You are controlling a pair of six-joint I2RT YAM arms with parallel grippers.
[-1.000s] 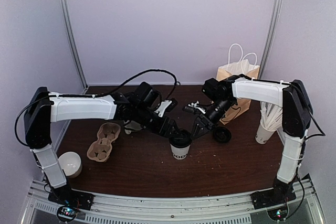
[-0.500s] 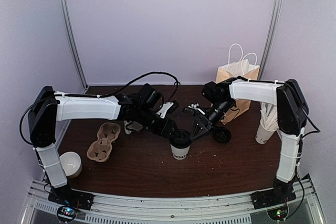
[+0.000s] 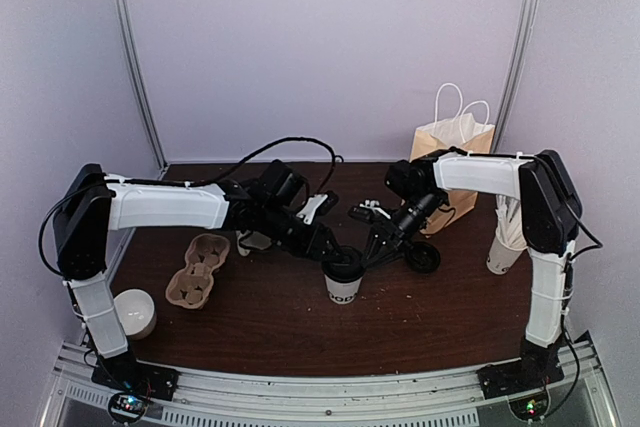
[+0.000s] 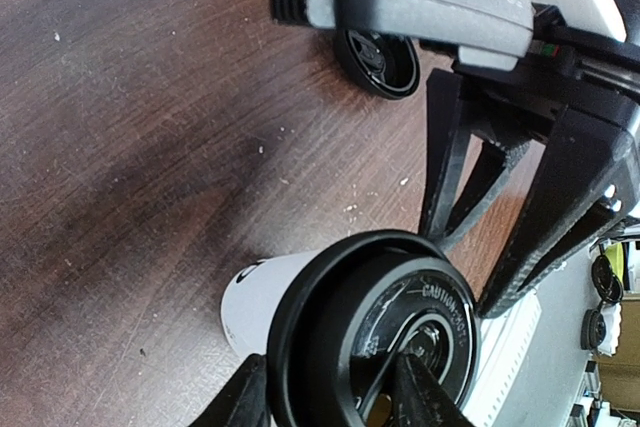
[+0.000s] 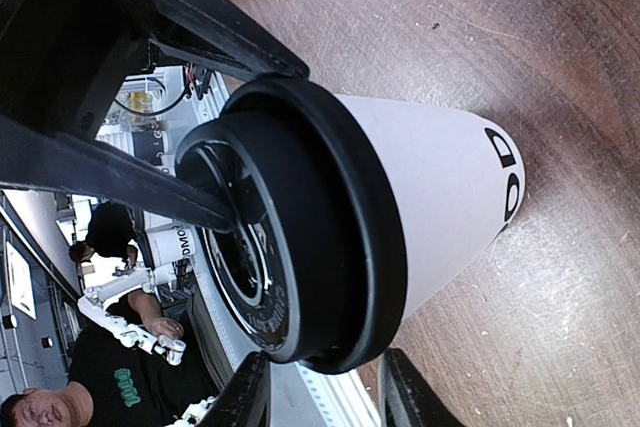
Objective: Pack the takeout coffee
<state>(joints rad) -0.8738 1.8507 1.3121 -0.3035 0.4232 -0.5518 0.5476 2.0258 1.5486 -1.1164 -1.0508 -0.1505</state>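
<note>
We saw left gripper (image 4: 330, 399) astride lid (image 3: 343, 263) rim of cup (image 3: 343, 287), clamp unclear | right gripper (image 5: 325, 392) likewise, opposite edge | bare table (image 3: 300, 332) before cup.

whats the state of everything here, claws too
takeout coffee: upright, its black lid on
left claw: fingers either side of the black lid, grip unclear
right claw: fingers either side of the takeout coffee's top, grip unclear
loose lid: lying flat, on no cup
paper bag: upright, handles up
cup carrier: empty
cup of straws: upright
</note>
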